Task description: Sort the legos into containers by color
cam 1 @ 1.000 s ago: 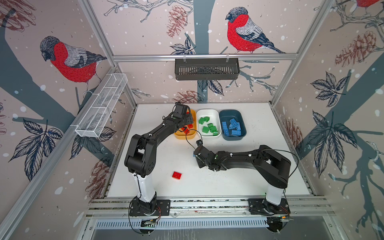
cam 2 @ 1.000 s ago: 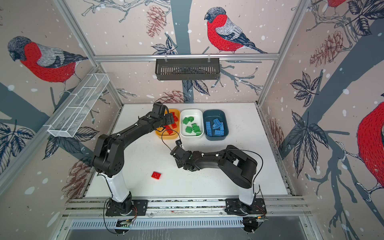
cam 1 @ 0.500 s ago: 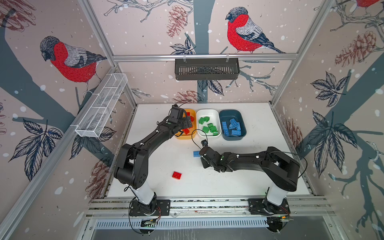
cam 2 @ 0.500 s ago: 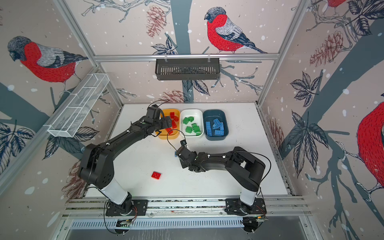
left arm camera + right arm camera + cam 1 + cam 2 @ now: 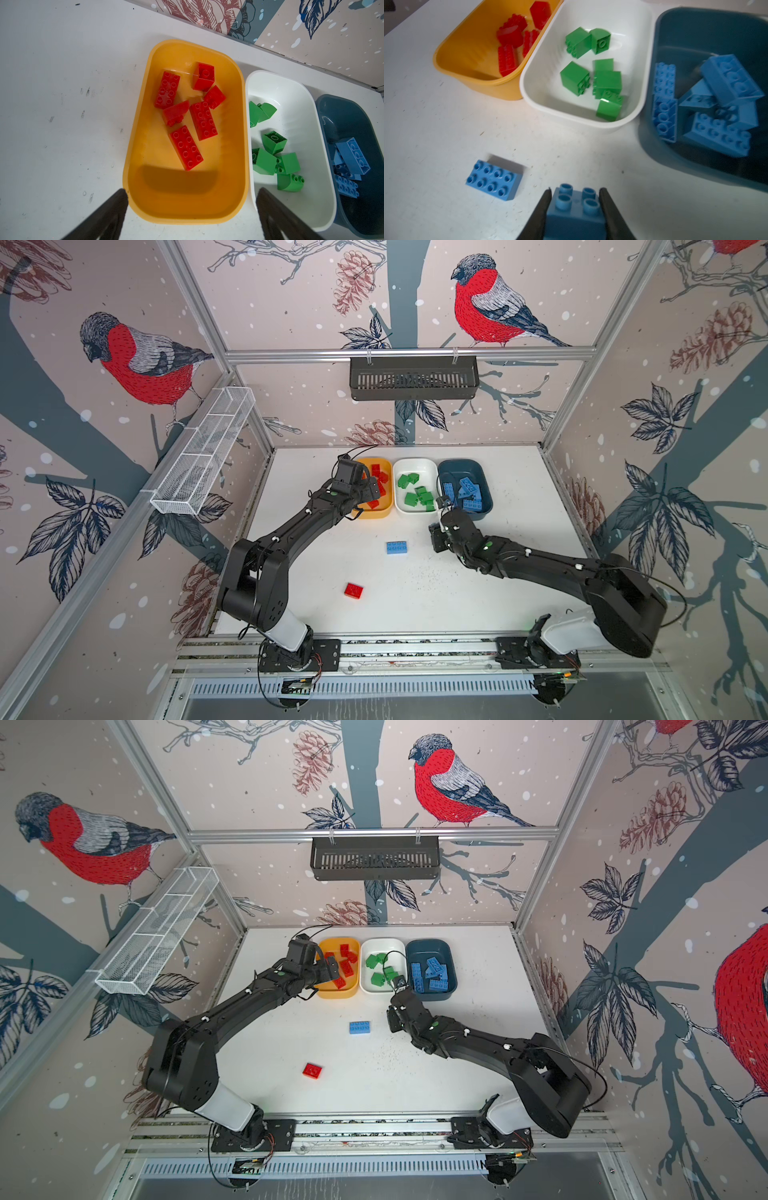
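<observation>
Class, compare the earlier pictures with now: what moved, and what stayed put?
The right end effector closed on a small light blue studded brick in the middle of the white table and carried it toward the dark teal plastic tub, uncovering a longer light blue eight-stud brick. The left end effector hardly moved, open above the yellow-orange plastic tub. The square red brick stayed put.
</observation>
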`<state>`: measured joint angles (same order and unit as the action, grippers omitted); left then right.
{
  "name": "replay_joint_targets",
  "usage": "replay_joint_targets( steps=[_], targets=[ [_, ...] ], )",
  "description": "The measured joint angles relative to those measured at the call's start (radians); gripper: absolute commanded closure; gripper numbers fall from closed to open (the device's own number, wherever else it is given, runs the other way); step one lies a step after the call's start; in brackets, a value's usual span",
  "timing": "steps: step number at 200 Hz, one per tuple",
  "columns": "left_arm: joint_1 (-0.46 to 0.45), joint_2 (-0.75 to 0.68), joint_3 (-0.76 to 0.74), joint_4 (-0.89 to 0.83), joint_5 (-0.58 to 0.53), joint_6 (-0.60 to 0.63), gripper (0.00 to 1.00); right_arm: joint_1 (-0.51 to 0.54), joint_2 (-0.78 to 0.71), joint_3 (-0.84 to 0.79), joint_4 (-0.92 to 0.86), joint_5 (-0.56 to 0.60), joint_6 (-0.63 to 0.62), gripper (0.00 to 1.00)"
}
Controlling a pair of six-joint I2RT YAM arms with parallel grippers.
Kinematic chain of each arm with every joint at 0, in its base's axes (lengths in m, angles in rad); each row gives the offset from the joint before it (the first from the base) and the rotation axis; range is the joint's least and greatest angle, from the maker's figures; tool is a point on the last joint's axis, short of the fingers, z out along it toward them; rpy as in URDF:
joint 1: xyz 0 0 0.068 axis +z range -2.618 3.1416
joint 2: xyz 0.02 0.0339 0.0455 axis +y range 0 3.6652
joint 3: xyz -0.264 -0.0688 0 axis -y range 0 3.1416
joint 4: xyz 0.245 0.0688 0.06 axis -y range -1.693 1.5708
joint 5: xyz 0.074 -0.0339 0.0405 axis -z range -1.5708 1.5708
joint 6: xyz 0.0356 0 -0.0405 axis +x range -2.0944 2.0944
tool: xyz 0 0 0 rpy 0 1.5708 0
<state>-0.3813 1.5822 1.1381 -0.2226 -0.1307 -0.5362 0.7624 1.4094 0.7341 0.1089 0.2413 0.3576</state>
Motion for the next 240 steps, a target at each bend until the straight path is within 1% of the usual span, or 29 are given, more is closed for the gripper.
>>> replay_joint_targets(
  steps=[32,58,76,114,143,189,217,240],
  targets=[
    [0.0,-0.005,-0.007,0.0,0.0,-0.011,0.03,-0.138,-0.013,0.013,0.029,-0.043,-0.043,0.7],
    [0.0,-0.007,-0.013,-0.002,-0.002,-0.014,0.03,-0.241,0.029,0.059,0.049,-0.048,-0.052,0.7],
    [0.0,-0.008,-0.016,-0.003,-0.004,-0.016,0.03,-0.282,0.08,0.1,0.052,-0.06,-0.073,0.69],
    [0.0,-0.011,-0.021,-0.005,-0.011,-0.018,0.03,-0.334,0.208,0.223,0.032,-0.062,-0.1,0.65],
    [0.0,-0.02,-0.03,-0.018,-0.022,-0.018,0.03,-0.365,0.305,0.322,-0.009,-0.053,-0.116,0.56],
    [0.0,-0.085,-0.102,-0.071,-0.04,-0.018,0.03,-0.373,0.426,0.465,-0.046,-0.047,-0.127,0.41],
    [0.0,-0.137,-0.151,-0.108,-0.052,-0.019,0.03,-0.37,0.437,0.502,-0.063,-0.051,-0.129,0.3],
    [-0.002,-0.18,-0.206,-0.157,-0.045,-0.037,0.03,-0.355,0.397,0.487,-0.066,-0.061,-0.129,0.22]
  ],
)
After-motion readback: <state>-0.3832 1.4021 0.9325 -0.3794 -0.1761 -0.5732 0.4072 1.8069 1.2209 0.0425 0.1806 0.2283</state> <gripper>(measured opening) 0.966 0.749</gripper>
